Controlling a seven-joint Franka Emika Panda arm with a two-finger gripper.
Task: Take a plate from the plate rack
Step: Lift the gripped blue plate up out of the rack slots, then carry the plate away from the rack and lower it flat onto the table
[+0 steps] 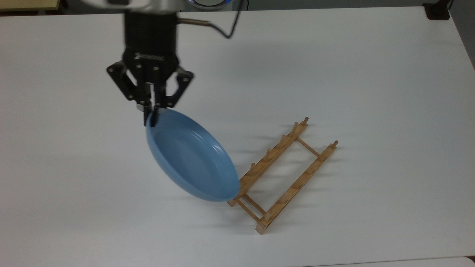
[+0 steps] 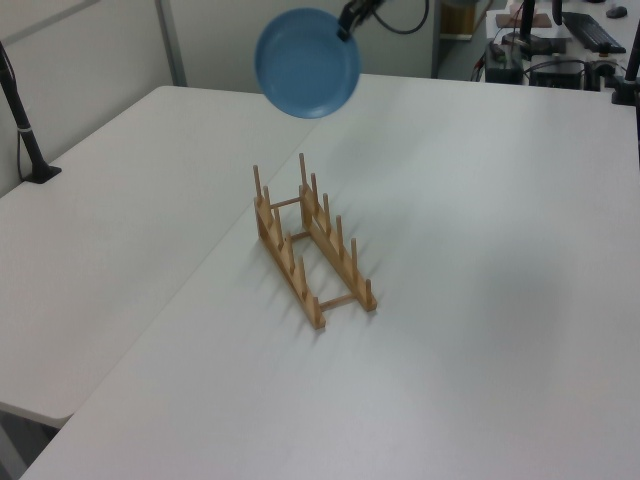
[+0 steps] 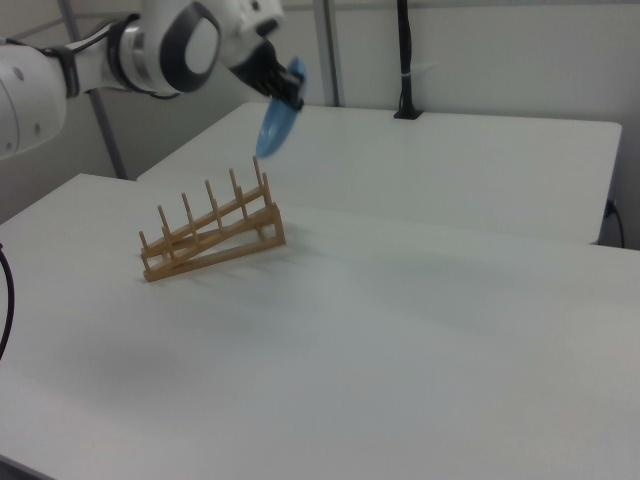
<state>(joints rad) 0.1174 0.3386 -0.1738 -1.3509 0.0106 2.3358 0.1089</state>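
Note:
The light-blue plate hangs in the air, well above the table, held by its upper rim. My gripper is shut on that rim. In the left view the plate is high above the rack, with the gripper at its upper right edge. In the right view the plate is seen nearly edge-on below the gripper. The light-wood plate rack stands on the white table with nothing in it, also seen as the rack and the rack.
A white table spreads wide around the rack. A black post stands at the left view's left edge, and the same black post rises at the far side in the right view. A cable trails from the wrist.

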